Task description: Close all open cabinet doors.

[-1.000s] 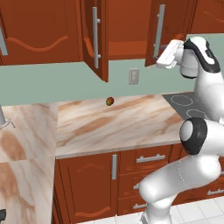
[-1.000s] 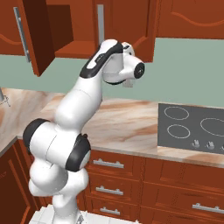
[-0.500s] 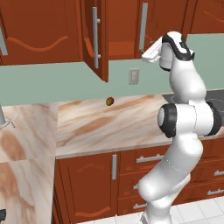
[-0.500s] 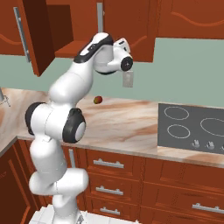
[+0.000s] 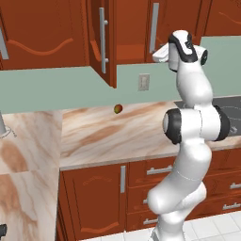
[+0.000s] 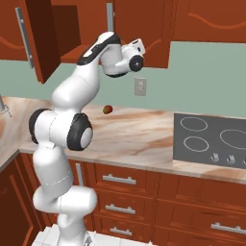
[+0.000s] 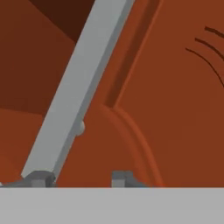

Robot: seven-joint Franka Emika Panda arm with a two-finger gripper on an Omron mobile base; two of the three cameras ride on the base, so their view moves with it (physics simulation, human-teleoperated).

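In the upper middle of the left base view, an open cabinet door is swinging out edge-on over the counter. In the right base view that open cabinet door is standing at the upper left. A closed cabinet door is sitting just right of it, its silver bar handle running diagonally through the hand view. The gripper is showing its two fingertips low in the hand view, standing well apart with a gap left between them, one tip just under the handle's lower end; whether they are touching it cannot be told. A small round fruit is lying near the back wall.
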